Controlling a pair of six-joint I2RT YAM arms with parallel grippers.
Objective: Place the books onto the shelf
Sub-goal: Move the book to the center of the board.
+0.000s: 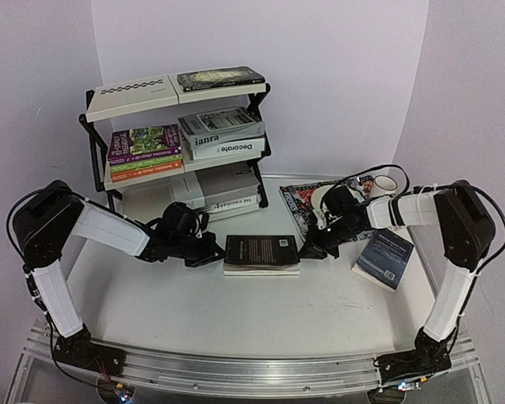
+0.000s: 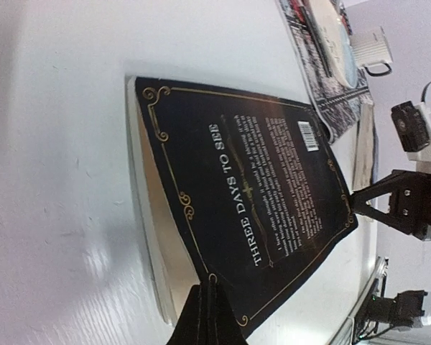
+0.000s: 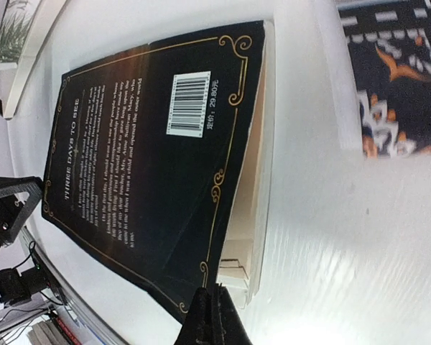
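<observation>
A black book (image 1: 261, 251) titled "Three Days to See" lies back cover up at the table's middle. My left gripper (image 1: 220, 252) is at its left end and my right gripper (image 1: 306, 249) at its right end. In the left wrist view the left gripper (image 2: 210, 287) is shut on the edge of the book's cover (image 2: 244, 208), which stands raised off the pages. In the right wrist view the right gripper (image 3: 217, 291) pinches the cover (image 3: 151, 165) near its corner. The shelf (image 1: 135, 93) stands at the back left and holds several books. A dark blue book (image 1: 385, 258) lies at the right.
A patterned placemat (image 1: 307, 202) with a white plate (image 1: 326, 197) and a mug (image 1: 387, 183) lies behind the right gripper. The shelf's lowest tier holds a white stack (image 1: 219, 189) close behind the left arm. Purple walls close off the back and sides.
</observation>
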